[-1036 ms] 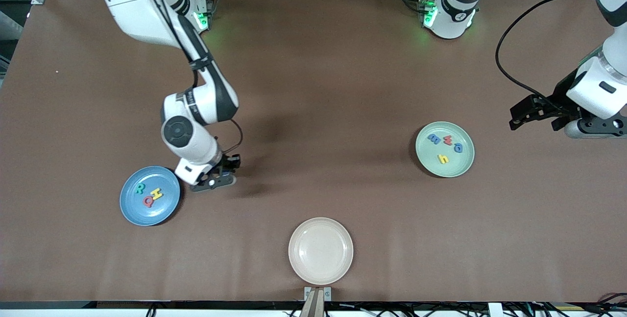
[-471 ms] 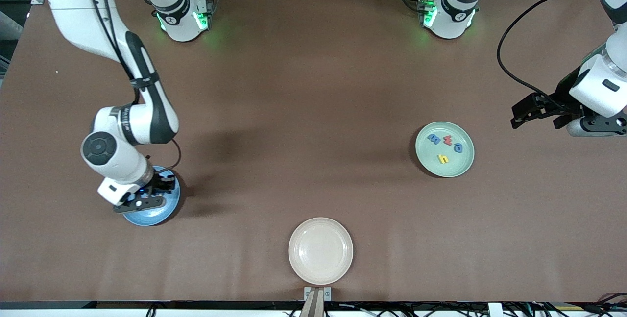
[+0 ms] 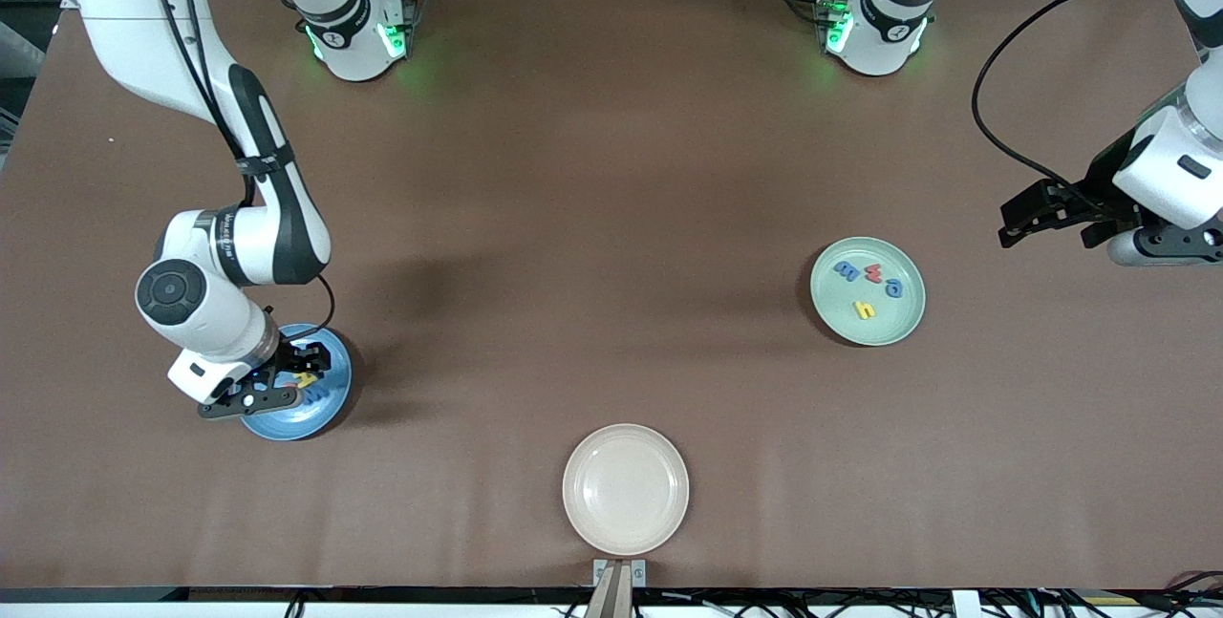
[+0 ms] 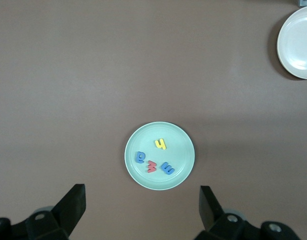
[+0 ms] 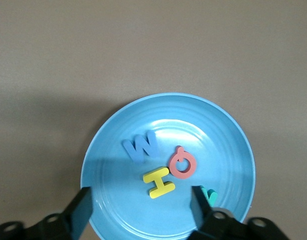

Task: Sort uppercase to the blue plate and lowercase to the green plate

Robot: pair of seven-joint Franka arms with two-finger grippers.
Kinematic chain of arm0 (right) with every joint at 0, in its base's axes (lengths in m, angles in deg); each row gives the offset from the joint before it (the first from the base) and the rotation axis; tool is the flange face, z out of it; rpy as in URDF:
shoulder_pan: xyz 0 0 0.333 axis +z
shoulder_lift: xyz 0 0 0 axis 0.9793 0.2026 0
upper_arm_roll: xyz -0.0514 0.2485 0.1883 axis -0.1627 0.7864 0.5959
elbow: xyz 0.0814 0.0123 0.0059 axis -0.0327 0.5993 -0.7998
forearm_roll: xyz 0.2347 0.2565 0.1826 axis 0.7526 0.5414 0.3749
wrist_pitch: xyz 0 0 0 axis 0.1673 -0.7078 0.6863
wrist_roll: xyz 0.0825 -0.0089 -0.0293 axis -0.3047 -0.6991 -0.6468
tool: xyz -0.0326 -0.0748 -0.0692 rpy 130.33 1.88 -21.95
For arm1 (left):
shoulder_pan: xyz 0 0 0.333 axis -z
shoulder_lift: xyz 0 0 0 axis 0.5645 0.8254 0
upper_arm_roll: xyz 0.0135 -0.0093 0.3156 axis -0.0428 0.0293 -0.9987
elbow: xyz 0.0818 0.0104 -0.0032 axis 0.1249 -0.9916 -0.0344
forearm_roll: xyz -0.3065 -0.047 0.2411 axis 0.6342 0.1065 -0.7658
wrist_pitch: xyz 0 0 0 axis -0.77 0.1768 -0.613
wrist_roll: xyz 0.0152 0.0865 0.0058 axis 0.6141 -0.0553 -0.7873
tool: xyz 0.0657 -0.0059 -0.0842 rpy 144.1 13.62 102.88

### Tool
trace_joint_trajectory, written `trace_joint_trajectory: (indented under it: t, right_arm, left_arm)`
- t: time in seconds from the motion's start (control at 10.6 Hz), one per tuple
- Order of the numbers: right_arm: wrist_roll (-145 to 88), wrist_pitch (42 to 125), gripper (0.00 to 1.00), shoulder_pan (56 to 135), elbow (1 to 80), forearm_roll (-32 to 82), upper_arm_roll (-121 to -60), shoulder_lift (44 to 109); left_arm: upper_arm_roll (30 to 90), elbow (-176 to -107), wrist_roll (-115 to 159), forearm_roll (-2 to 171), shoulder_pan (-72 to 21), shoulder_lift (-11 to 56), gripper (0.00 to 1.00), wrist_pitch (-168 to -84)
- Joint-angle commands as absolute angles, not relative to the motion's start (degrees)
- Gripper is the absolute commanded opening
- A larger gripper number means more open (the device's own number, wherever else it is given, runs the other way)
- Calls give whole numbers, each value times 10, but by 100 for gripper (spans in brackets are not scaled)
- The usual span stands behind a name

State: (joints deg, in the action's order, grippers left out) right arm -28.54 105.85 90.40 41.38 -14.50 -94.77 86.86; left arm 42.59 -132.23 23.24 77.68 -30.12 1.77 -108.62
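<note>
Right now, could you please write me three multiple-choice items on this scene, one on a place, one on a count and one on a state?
1. Where does the blue foam capital M lie?
A. on the round blue plate
B. on the round beige plate
C. on the bare table

2. How many foam letters lie on the round pale green plate?
A. two
B. four
C. six

3. How are the right gripper fingers, over the blue plate?
A. shut on a letter
B. open, holding nothing
C. out of view

Key: 1 A, the right wrist view shows it beside the yellow H; 2 B, the left wrist view shows four; 3 B, the fingers stand apart.
</note>
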Motion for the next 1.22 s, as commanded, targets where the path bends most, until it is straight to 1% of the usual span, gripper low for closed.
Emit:
trace_joint_trajectory:
  t: [0.0, 0.28, 0.38, 0.57, 0.75, 0.85, 0.94, 1.13]
  right_arm:
    - [-280, 1047, 100, 897, 405, -149, -944, 869]
    - [-288, 1023, 100, 859, 415, -147, -941, 845]
    - [-288, 1024, 100, 856, 445, -142, -940, 819]
    - [-293, 1030, 100, 832, 523, -142, -910, 753]
    - [-291, 1036, 100, 821, 624, -142, -880, 660]
    - [-287, 1032, 100, 824, 658, -142, -868, 617]
    - [-286, 1024, 100, 821, 676, -142, -856, 586]
    - [-286, 978, 100, 817, 656, -144, -857, 556]
  left_arm:
    - [424, -1312, 239, 787, -303, 13, 100, -1071]
    - [425, -1312, 239, 787, -304, 13, 100, -1070]
    - [425, -1312, 239, 787, -304, 13, 100, -1070]
    - [424, -1305, 239, 787, -304, 13, 100, -1059]
    - [419, -1300, 239, 785, -303, 13, 100, -1050]
    - [418, -1300, 238, 784, -303, 13, 100, -1050]
    - [418, -1299, 238, 784, -303, 13, 100, -1050]
    - [418, -1299, 238, 783, -304, 13, 100, -1044]
